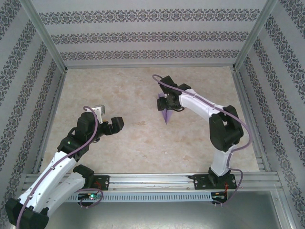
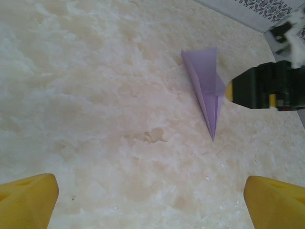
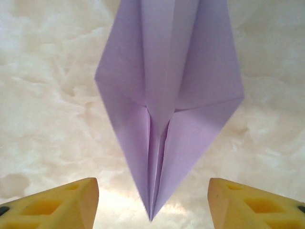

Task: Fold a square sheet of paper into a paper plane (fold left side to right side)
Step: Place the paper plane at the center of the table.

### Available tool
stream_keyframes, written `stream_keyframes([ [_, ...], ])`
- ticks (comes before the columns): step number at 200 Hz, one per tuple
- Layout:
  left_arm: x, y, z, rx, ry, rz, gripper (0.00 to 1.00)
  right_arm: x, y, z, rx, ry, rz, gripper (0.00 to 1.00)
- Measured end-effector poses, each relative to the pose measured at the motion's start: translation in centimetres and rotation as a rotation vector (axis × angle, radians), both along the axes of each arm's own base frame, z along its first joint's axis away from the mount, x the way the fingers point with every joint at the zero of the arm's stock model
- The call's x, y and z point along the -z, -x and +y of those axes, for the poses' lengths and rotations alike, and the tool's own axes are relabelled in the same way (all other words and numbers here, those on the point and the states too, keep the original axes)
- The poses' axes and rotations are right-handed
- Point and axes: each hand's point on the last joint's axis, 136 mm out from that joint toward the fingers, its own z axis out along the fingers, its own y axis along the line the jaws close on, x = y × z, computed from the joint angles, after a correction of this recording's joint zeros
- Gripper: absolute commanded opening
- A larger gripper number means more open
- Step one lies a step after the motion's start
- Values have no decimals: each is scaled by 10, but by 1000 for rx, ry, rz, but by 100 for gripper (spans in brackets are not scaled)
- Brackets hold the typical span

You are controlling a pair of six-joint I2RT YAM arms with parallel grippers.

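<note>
The paper plane (image 1: pixel 165 115) is a slim lilac dart lying on the marbled table, its tip pointing toward the near edge. In the right wrist view the paper plane (image 3: pixel 167 95) shows its centre crease and folded wings, the tip reaching down between the yellow fingers (image 3: pixel 71 202). My right gripper (image 1: pixel 164 102) hovers over the plane's wide end, open (image 3: pixel 152 193), gripping nothing. My left gripper (image 1: pixel 107 119) is open to the left of the plane, with bare table between its pads (image 2: pixel 28 200). From there the paper plane (image 2: pixel 208 88) lies ahead to the right, the right gripper (image 2: pixel 264 88) beside it.
Patterned walls (image 1: pixel 143 36) and metal frame posts enclose the table on three sides. A metal rail (image 1: pixel 157 181) with both arm bases runs along the near edge. Bare marbled table surface (image 1: pixel 133 143) lies between the arms.
</note>
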Motion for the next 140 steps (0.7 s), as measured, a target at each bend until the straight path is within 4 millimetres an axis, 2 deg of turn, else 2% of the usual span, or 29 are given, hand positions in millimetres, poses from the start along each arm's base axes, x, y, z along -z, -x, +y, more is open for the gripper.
stream_keyframes([
  [28,0,-1,2,-7,0,-1,100,-22,9,-6,-13,-14,-49,83],
  [39,-1,-1,2,-9,0,-2,100,-27,14,-9,-6,-22,-60,98],
  [99,-1,-3,7,-30,-3,-3,100,-44,47,-30,-9,-53,-131,98],
  [140,1,-5,22,-82,-53,5,99,-62,67,-53,11,-98,-221,98],
])
